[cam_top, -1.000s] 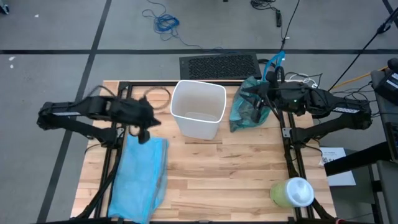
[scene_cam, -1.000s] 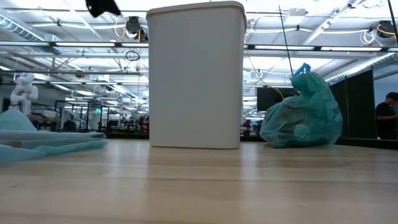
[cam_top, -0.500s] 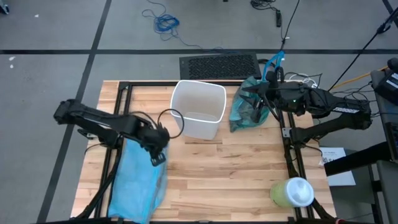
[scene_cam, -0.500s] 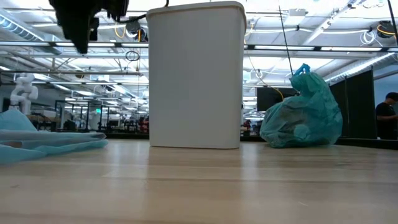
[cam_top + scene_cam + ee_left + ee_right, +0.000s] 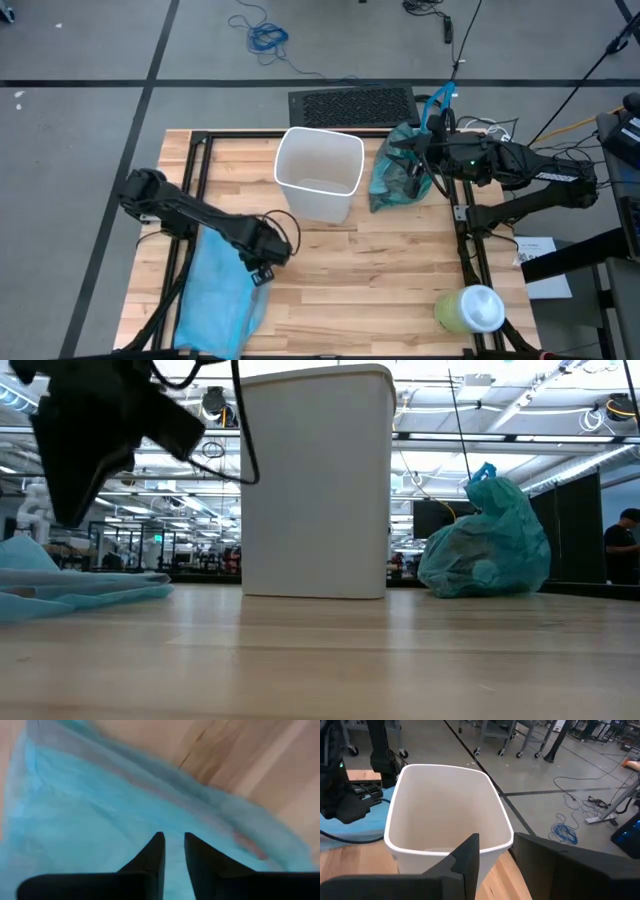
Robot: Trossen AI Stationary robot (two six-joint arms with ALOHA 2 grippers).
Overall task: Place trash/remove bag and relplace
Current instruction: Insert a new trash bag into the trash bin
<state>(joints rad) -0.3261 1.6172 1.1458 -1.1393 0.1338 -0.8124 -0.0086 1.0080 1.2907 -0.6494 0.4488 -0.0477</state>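
Picking up the sky-blue replacement bag point(image 5: 222, 298), which lies flat on the table point(image 5: 380, 290) on the left arm's side of the white bin point(image 5: 318, 177), is the step in hand. I judge it best done by bringing the left gripper point(image 5: 262, 273) straight down onto the bag's edge nearest the bin and pinching one layer, so the mouth can open over the rim. Its fingers point(image 5: 152, 855) stand a narrow gap apart above the plastic, holding nothing. The right gripper point(image 5: 495, 851), parted with nothing between its fingers, waits above the full teal bag point(image 5: 402, 175) on the bin's other side. A second ago the left gripper hung closed, farther from the bin's front; it has since swung over the bag.
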